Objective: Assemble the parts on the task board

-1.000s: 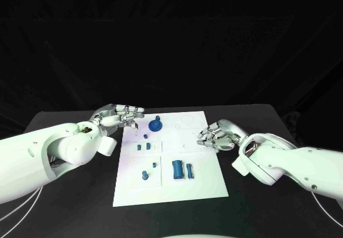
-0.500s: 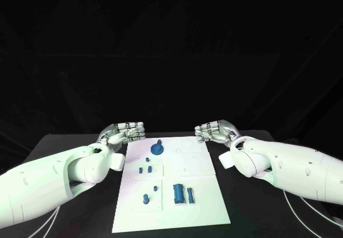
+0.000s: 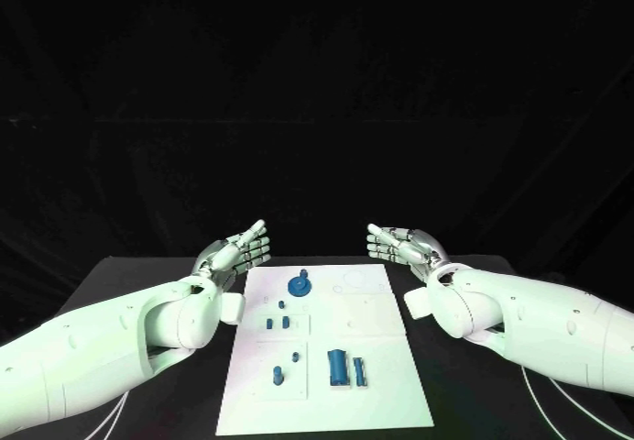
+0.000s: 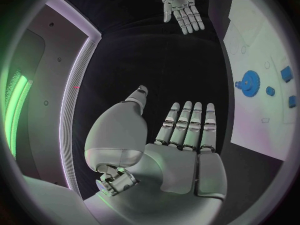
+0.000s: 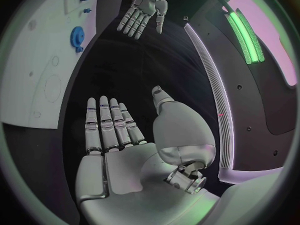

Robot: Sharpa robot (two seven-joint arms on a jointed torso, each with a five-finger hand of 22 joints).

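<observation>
One bench, black. One task board, white. Blue parts on the board, eight counted:
- one round gear-like part near the far edge
- two small blocks, side by side
- three small pegs
- two upright bars toward the near edge

Two hands: left hand, right hand.

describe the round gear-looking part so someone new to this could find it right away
Start at the flat white task board in the middle of the black table. Look at its far end, between the two raised hands: the blue toothed gear sits there, the only round, wheel-shaped piece; the other blue parts are small pegs and bars.
</observation>
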